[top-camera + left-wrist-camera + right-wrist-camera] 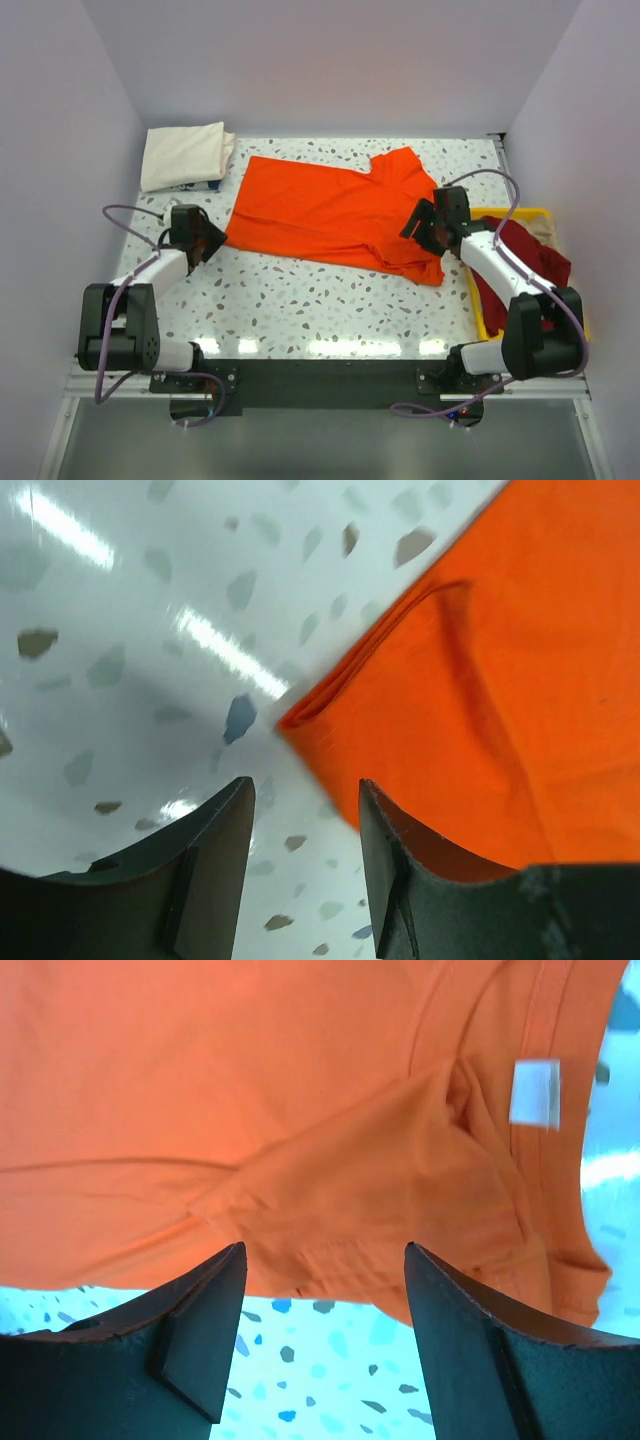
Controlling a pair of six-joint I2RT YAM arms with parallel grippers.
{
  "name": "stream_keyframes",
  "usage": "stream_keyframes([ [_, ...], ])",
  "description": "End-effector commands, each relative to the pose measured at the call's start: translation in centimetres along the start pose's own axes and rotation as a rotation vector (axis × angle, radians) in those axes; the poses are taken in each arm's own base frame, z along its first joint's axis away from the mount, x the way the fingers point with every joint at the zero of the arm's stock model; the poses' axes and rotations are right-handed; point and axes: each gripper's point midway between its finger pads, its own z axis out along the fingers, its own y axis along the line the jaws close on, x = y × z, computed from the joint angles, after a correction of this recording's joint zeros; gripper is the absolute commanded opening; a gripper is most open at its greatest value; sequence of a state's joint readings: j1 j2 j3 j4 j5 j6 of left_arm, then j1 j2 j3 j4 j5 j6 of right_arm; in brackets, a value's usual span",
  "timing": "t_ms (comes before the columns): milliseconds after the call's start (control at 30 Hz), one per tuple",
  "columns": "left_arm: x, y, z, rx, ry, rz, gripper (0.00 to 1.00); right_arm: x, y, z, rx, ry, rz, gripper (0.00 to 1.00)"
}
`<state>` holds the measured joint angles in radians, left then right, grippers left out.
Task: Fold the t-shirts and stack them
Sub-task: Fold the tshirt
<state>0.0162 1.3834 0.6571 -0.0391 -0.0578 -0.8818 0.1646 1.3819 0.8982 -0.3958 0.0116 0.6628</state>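
The bright orange t-shirt (pixel 335 212) lies spread across the middle of the table, folded lengthwise, its white neck label (pixel 534 1093) showing in the right wrist view. My left gripper (pixel 207 240) is open and empty at the shirt's lower left corner (pixel 300 718), which lies just ahead of the fingers. My right gripper (pixel 418 226) is open and empty over the shirt's right end, near the folded sleeve (pixel 350 1160). The cream t-shirt (pixel 184 154) lies folded at the back left. The dark red t-shirt (pixel 530 258) lies crumpled in the yellow tray (pixel 478 300).
The yellow tray stands at the table's right edge, under the right arm. White walls close in the table on the left, back and right. A small blue item (pixel 200 185) peeks out under the cream shirt.
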Motion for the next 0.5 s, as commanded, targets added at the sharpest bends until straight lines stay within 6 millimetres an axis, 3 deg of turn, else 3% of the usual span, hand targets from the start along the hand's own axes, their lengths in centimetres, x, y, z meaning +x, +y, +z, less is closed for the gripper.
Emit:
stream_keyframes([
  [0,1.8,0.3,0.6,0.018,-0.003,-0.018,0.5,0.7,0.0,-0.5,-0.018,-0.03,0.012,0.68],
  [100,2.7,0.5,1.3,0.03,0.01,-0.033,0.51,1.4,-0.3,-0.7,-0.012,-0.023,0.002,0.68],
  [300,2.3,-0.3,3.1,0.06,-0.016,-0.052,0.52,2.1,-1.2,-0.8,0.007,-0.023,-0.003,0.68],
  [367,2.3,-0.1,3.6,0.052,-0.019,-0.049,0.49,2.6,-1.5,-0.8,0.008,-0.016,-0.005,0.68],
  [433,2.3,0.2,3.9,0.039,-0.021,-0.048,0.41,2.8,-1.7,-0.8,0.013,-0.012,-0.005,0.68],
  [467,2.3,0.5,4.0,0.024,-0.028,-0.046,0.32,2.9,-1.7,-0.8,0.01,-0.008,-0.005,0.68],
])
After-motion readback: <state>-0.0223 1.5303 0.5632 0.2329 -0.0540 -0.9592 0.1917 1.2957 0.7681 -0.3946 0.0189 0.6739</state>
